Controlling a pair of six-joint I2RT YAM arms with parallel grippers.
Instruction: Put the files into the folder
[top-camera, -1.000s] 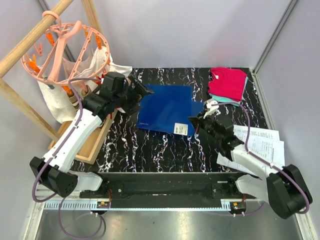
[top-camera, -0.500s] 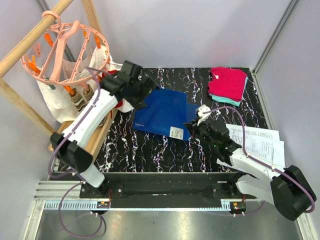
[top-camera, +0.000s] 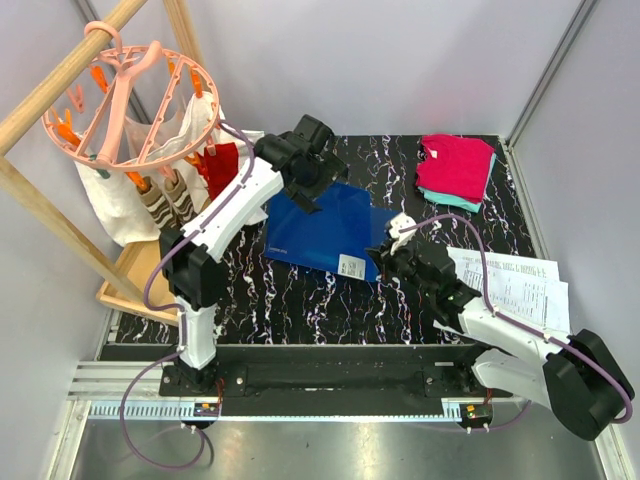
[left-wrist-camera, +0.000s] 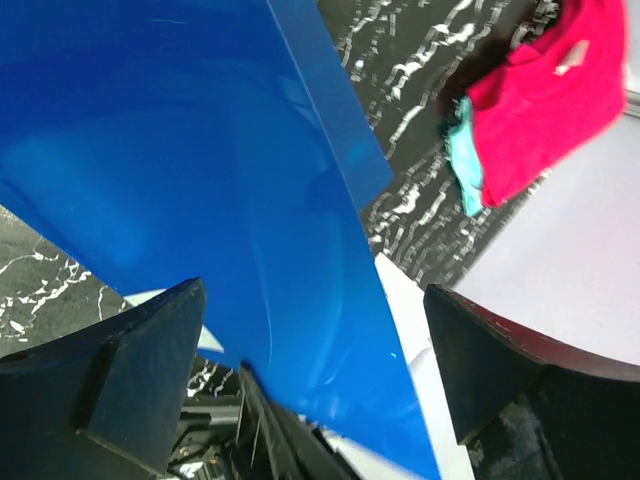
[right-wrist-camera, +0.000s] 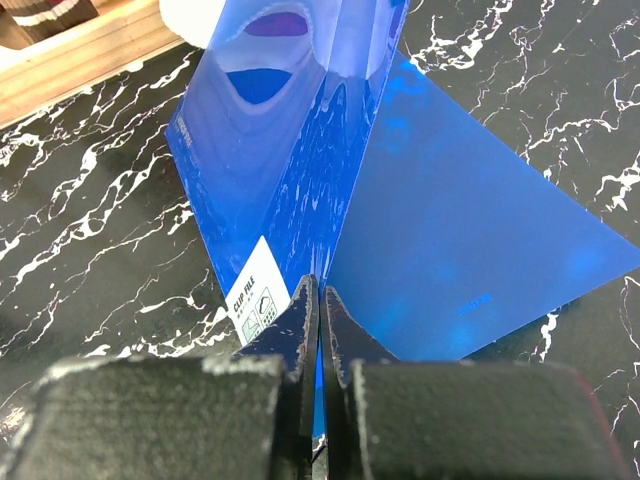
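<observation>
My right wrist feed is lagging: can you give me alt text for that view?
The right gripper is shut on the near edge of the blue folder, beside its white label. The folder is partly open: the glossy leaf with the label tilts up at left, the other lies flat on the black marbled table.

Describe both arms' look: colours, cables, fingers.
Both the left arm and right arm: white link shells, black joints, a purple cable along each. The left gripper has blocky matte black fingers; the right gripper has black fingers tapering to thin tips.
</observation>
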